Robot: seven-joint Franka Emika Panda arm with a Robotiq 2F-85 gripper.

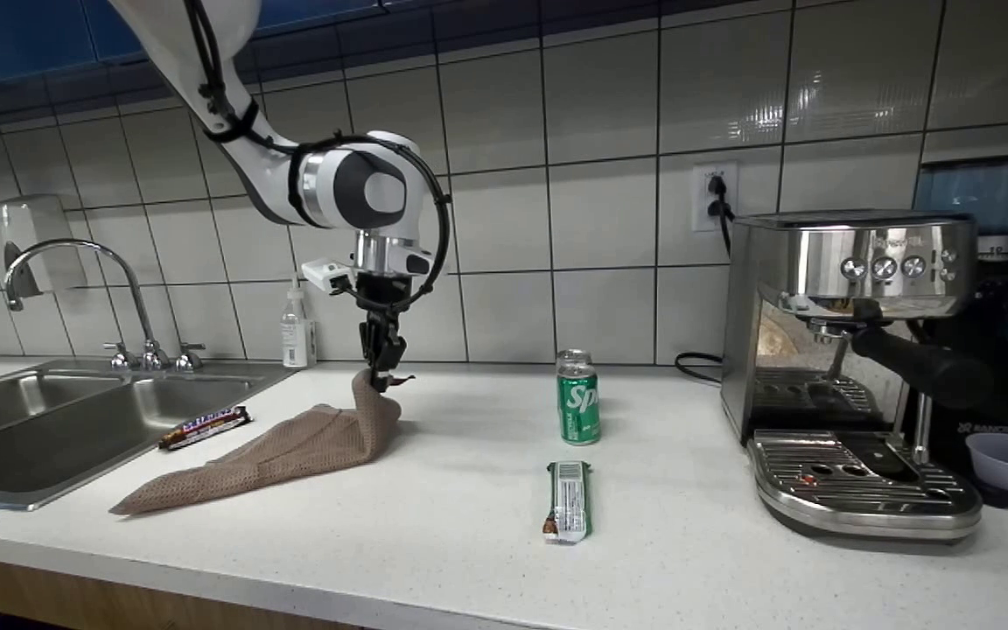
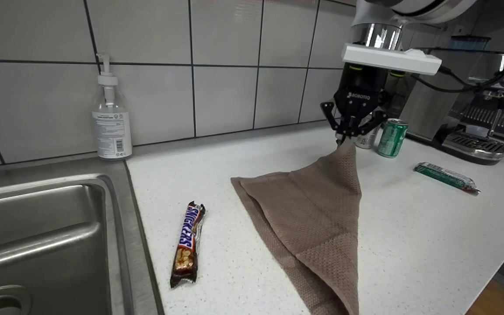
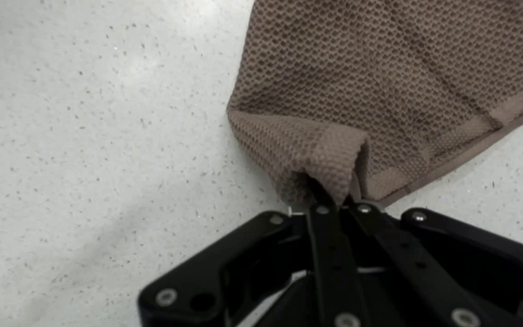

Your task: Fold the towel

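Observation:
A brown waffle-textured towel [image 1: 294, 451] lies on the white counter with one end raised; it also shows in an exterior view [image 2: 322, 214] and in the wrist view [image 3: 370, 77]. My gripper [image 1: 379, 381] points down and is shut on a corner of the raised end, as an exterior view [image 2: 341, 139] also shows. In the wrist view, the towel's edge is pinched between the fingers [image 3: 341, 202] and bends over there. The rest of the towel rests on the counter in overlapping layers. The fingertips are partly hidden by the cloth.
A Snickers bar [image 2: 187, 245] lies between the towel and the sink [image 2: 116, 227]. A green can [image 1: 578, 407], a green-wrapped bar [image 1: 569, 503] and a coffee machine [image 1: 854, 367] are on the opposite side. A soap bottle [image 2: 112, 118] stands by the tiled wall.

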